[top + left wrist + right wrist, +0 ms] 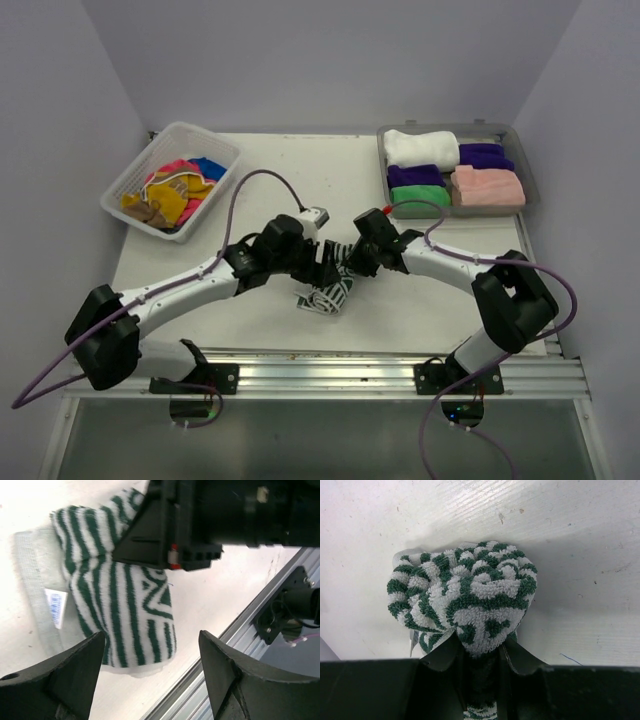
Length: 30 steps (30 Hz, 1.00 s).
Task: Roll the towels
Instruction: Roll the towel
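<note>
While our right hand (482,656) pinches the rolled end of the green-and-white striped towel (465,595), our left hand (150,677) hovers over it with fingers (60,680) spread wide, holding nothing. That towel lies on the table (300,175) between the arms; rolled towels (420,148) fill the grey tray (450,128), loose towels (175,190) the white basket (140,165).

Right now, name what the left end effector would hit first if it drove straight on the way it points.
Likely the green-and-white striped towel, just ahead of the left end effector; the right end effector, pinching that towel, sits beyond it.
</note>
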Each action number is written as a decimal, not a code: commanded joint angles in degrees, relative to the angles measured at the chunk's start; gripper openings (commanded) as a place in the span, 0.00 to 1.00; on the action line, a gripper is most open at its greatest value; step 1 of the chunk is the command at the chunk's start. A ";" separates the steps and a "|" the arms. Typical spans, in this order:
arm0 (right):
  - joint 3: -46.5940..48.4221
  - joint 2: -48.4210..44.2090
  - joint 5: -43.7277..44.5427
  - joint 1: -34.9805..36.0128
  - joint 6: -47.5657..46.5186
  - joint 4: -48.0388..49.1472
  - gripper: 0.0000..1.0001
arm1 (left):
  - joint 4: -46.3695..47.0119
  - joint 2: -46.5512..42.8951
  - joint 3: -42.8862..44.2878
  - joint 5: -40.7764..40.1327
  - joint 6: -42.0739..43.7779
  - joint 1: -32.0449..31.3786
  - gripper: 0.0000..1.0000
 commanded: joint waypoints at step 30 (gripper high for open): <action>-3.99 -6.40 2.99 -0.14 1.71 -5.10 0.53 | 2.46 14.55 5.25 -16.67 2.02 -14.31 0.10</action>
